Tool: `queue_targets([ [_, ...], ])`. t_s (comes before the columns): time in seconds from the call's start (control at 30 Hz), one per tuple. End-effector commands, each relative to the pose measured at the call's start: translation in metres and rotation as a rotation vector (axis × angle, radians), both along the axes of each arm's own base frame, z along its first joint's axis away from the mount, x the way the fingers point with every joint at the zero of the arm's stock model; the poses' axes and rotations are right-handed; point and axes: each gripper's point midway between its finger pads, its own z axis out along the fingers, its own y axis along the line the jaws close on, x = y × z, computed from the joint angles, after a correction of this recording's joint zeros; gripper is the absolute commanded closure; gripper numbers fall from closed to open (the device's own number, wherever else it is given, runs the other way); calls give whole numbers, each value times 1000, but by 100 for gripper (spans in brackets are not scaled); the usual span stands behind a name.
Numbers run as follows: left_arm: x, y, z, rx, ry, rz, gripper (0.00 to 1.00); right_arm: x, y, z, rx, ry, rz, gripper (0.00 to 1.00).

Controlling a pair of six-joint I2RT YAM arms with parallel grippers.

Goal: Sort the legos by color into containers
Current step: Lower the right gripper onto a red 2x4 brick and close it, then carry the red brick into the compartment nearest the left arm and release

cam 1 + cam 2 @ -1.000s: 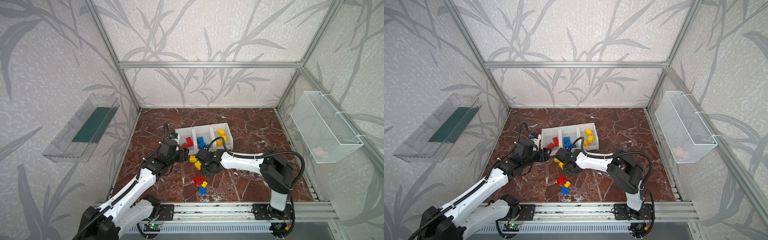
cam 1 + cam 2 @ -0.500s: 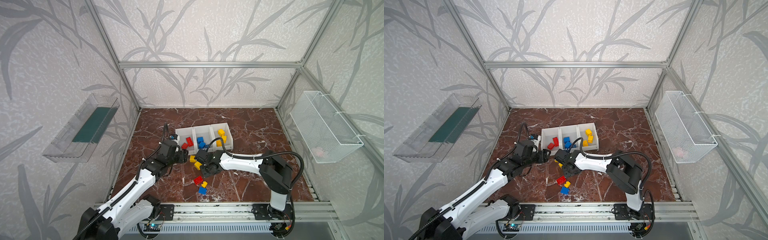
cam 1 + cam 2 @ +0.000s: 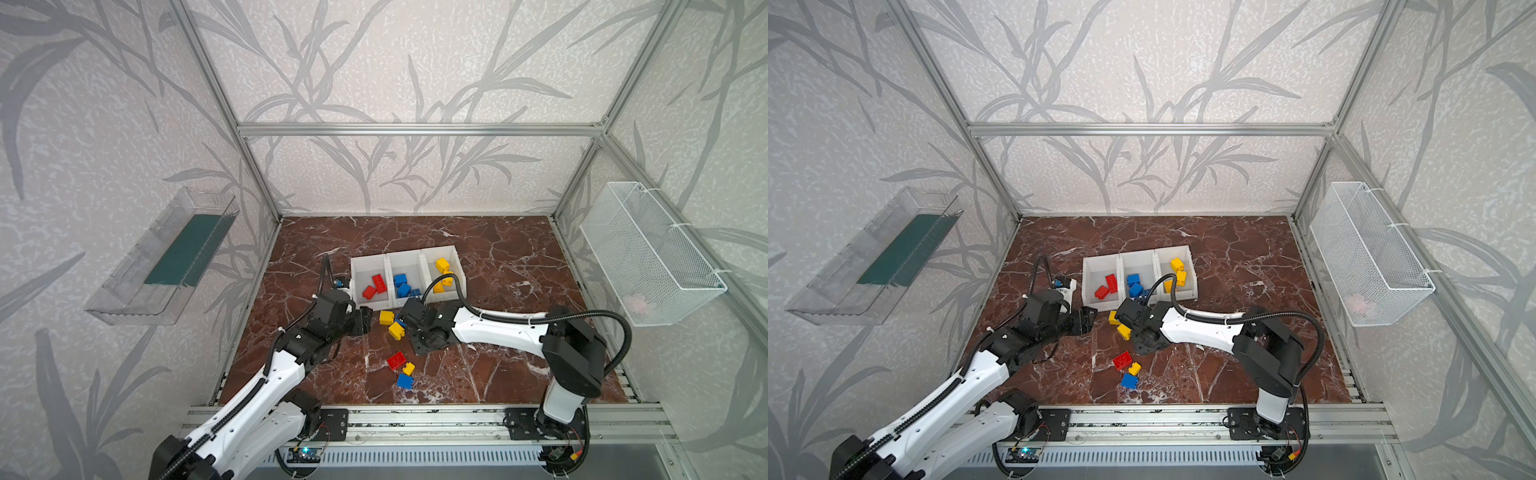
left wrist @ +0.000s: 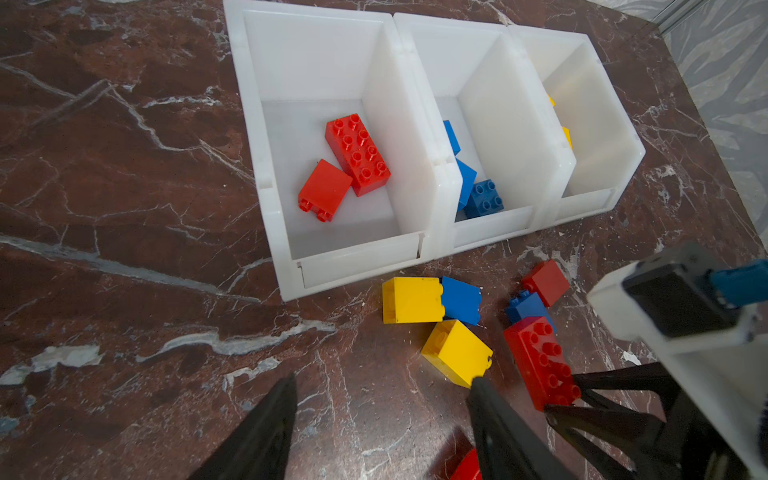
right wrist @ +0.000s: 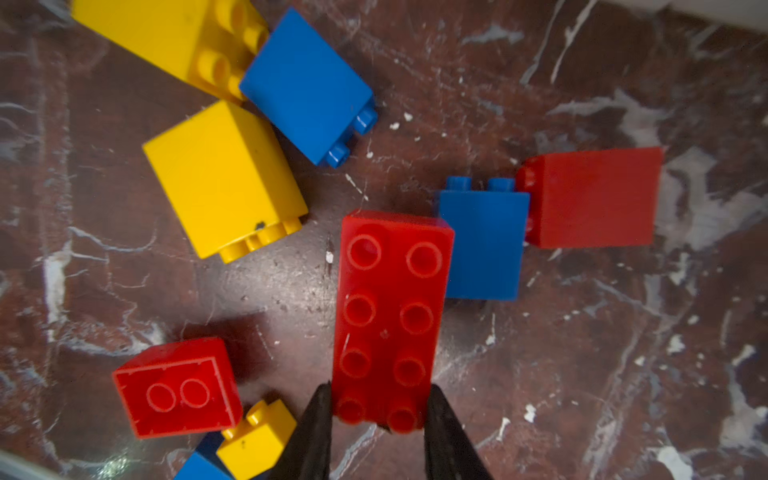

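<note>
- We are seeing the right jaws closed on the long red brick (image 5: 386,307), pinching its narrow width at the near end (studs facing the wrist camera)
- The brick's long axis is running straight out ahead of those jaws, alongside a blue brick (image 5: 482,245); we cannot tell whether it is resting on the surface (image 5: 582,374)
- We are judging that the move is turning on the white container with the red bricks (image 3: 365,270), lying beyond and left of the jaws in a top view
- The left jaws are standing partly open and empty by a yellow brick (image 4: 457,353), nearer that container
</note>
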Motion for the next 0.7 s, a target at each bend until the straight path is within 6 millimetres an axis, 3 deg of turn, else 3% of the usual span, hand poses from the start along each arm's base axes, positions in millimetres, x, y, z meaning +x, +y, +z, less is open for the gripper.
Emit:
queue_targets([
  [0.0,-7,9,-6,-2,14,43,32,2,-6,31,16,-58,2,74],
  [0.17,-16,16,-12,-31,8,84,32,18,11,65,52,-146,70,74],
  [0.27,-22,21,-16,-46,6,105,32,36,35,91,87,-211,135,74],
  [0.4,-29,25,-18,-72,4,131,32,63,77,108,123,-235,217,74],
  [0.5,-34,27,-20,-93,4,145,32,96,99,113,140,-249,228,74],
  [0.67,-38,31,-20,-124,-13,174,32,127,127,97,141,-203,238,74],
])
